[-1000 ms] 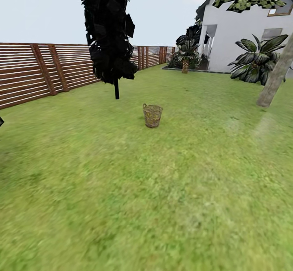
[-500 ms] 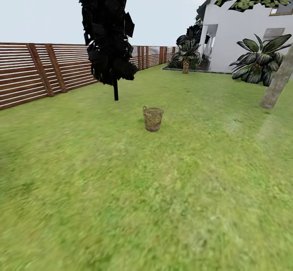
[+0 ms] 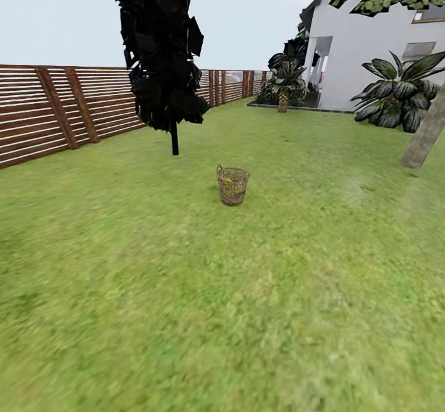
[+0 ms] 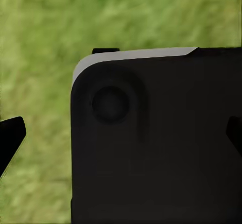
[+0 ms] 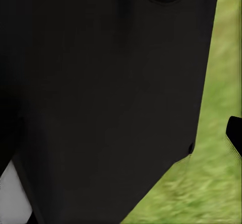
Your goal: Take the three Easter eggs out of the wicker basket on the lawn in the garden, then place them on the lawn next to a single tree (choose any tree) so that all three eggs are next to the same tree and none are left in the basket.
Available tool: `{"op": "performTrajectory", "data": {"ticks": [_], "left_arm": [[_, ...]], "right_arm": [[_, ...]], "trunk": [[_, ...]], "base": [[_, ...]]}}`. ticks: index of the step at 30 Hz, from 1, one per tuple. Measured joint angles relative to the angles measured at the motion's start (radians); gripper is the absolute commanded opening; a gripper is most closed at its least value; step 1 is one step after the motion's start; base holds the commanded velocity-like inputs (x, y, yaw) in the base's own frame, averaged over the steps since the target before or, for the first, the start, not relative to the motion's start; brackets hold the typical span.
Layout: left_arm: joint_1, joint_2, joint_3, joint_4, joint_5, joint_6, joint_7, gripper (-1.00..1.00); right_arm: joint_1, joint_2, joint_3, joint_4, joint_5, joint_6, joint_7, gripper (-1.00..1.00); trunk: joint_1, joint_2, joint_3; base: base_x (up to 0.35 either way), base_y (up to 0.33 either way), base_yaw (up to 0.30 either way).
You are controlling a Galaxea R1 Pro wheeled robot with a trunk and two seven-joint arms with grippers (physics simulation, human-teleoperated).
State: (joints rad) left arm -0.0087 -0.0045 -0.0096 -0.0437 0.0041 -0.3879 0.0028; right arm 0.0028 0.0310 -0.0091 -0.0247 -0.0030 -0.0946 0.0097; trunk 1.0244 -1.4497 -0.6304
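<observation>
The basket [image 3: 232,185] stands on the grass [image 3: 247,313]. The eggs inside look small, smooth and slippery; hold each around its middle. I cannot tell if either claw is apart or together.

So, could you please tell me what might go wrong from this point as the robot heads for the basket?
1. The small tan open-weave wicker basket stands unsupported on the mottled green lawn; driving in too far could knock it over.
2. The black-foliaged conifer is the closest tree to the basket, while the bare grey-brown trunk stands off to the right, so the eggs may end up split between trees.
</observation>
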Motion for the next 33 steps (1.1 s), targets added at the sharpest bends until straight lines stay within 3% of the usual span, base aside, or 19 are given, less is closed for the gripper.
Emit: {"op": "performTrajectory", "data": {"ticks": [33], "left_arm": [[0.000, 0.000, 0.000, 0.000, 0.000, 0.000, 0.000, 1.00]], "right_arm": [[0.000, 0.003, 0.004, 0.000, -0.001, 0.000, 0.000, 1.00]], "trunk": [[0.000, 0.000, 0.000]], "base": [[0.341, 0.000, 0.000]]}}
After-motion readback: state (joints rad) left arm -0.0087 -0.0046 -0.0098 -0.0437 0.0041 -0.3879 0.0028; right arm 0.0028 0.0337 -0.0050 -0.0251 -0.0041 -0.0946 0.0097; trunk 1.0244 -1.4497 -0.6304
